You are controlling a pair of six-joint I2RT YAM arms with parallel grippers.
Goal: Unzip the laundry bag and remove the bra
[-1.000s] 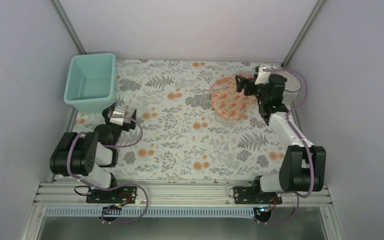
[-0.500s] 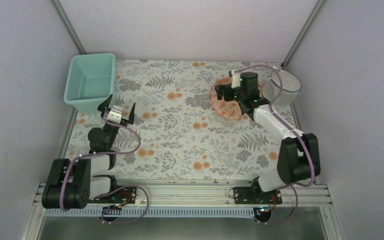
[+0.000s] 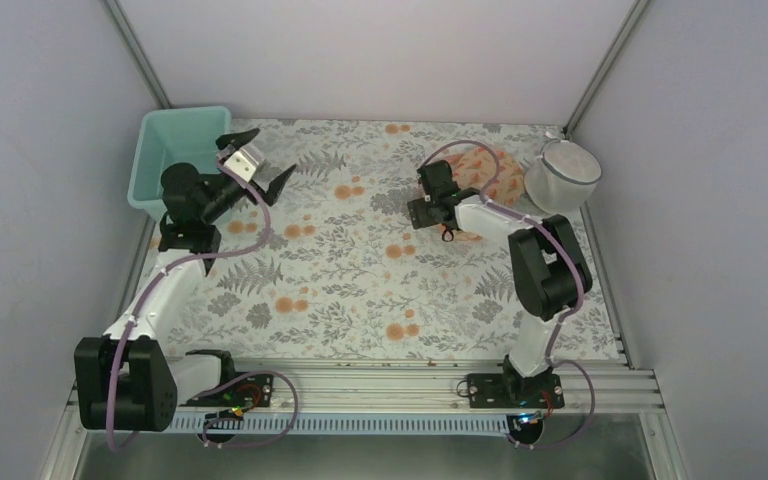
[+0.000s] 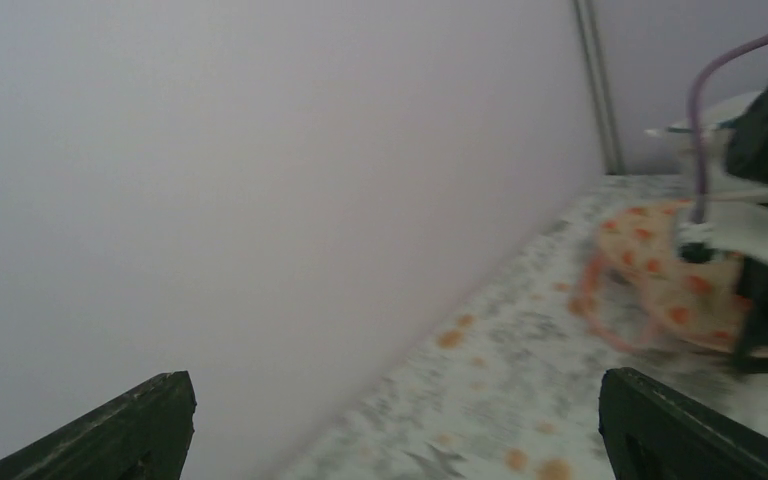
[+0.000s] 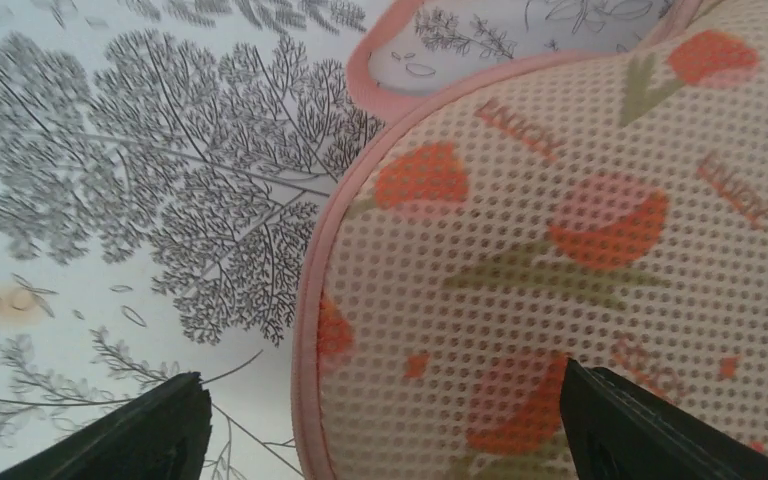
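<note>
Since half a second ago both arms have moved. The left arm now stretches far up along the left side, and the right arm has folded back, so its gripper has left the top of the bag and come to the bag's left edge.

The table [image 3: 360, 280] carries a flowered cloth. On it, at the far right, lies the laundry bag [image 3: 485, 170], partly hidden under the right arm. We judge it light, soft and easy to deform, so it will slide or crumple if only 1 gripper pulls on it. The firm part is the pink zip rim [image 5: 312, 290], and we would take hold there while the other gripper draws the zip pull. No view shows us this pull. The bra is also not visible; we suppose it is inside the bag.

The teal tub [image 3: 180, 150] stands at the far left corner, just beside the left gripper [image 3: 257, 165], well apart from the bag. The white mesh basket [image 3: 563, 172] stands just to the right of the bag and leaves little room on that side.

The right gripper [image 5: 380, 400] hangs over the bag's edge with its 2 fingers spread wide, grasping nothing. The left one is also spread and empty.
</note>
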